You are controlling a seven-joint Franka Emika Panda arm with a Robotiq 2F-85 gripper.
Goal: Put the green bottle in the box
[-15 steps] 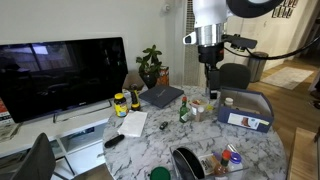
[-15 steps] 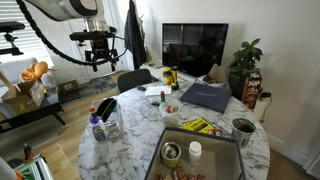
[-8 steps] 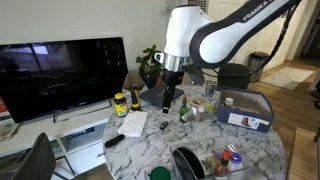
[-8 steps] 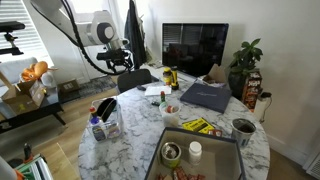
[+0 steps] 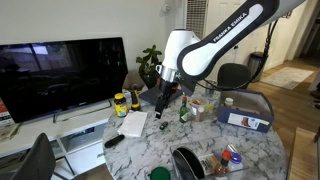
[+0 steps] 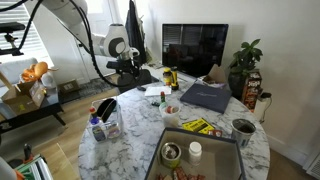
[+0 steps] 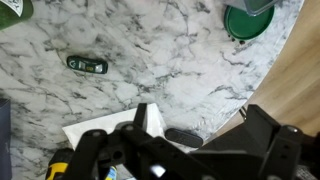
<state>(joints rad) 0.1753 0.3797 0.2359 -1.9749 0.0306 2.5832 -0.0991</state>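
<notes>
1. Standing upright on the marble table [image 5: 150, 150], the green bottle [image 5: 183, 113] is well apart from the box [image 5: 246, 110].
2. The gripper [image 5: 160, 104] hangs beside the bottle, on the side away from the box. Nothing shows in its hold, and it is fully open.
3. A sideways approach could topple the slim bottle.
4. An exterior view looks into the box [image 6: 215, 150], where jars [image 6: 172, 153] take up room. The wrist view shows mostly marble.

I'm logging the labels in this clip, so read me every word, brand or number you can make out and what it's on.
"FRANKA EMIKA": dark lettering along the white robot arm, in an exterior view.
White-and-blue patch on the box: too small to read.
Labels on the yellow-capped jars: blurred.
Print on the yellow packet: unreadable.
Wrist view: nothing legible.
</notes>
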